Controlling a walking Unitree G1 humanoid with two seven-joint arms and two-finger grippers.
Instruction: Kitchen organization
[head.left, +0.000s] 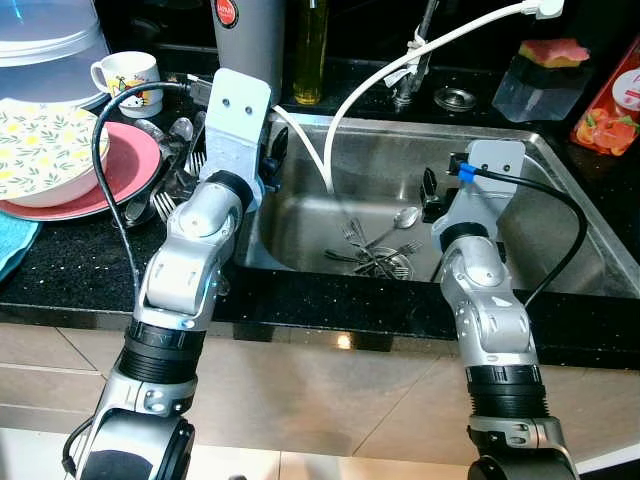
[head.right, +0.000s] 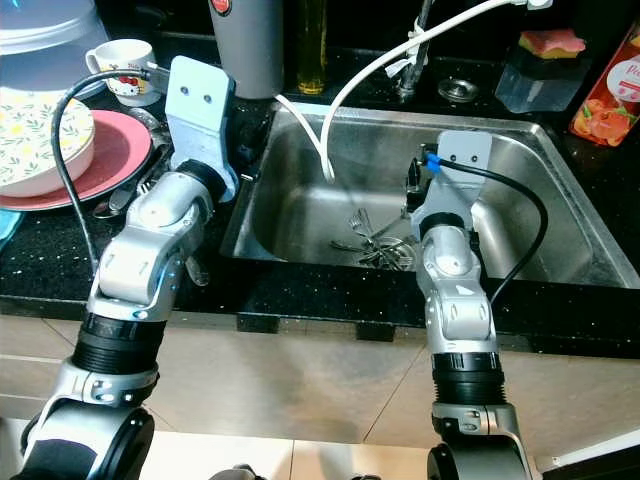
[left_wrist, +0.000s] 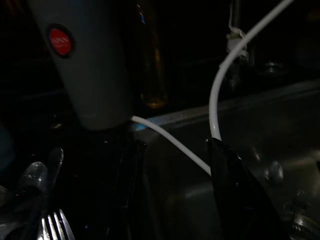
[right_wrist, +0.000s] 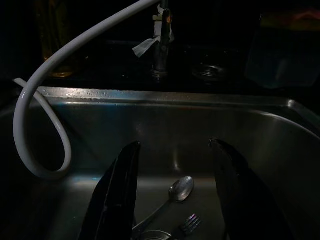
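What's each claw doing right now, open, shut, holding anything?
Left claw: open, empty, at the sink's left rim.
Right claw: open, empty, above the spoon in the sink.

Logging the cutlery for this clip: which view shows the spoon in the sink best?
The left eye view: the spoon lies lit in the sink among forks. The right wrist view shows it dimly between the right gripper fingers; in the right eye view that arm partly hides it.
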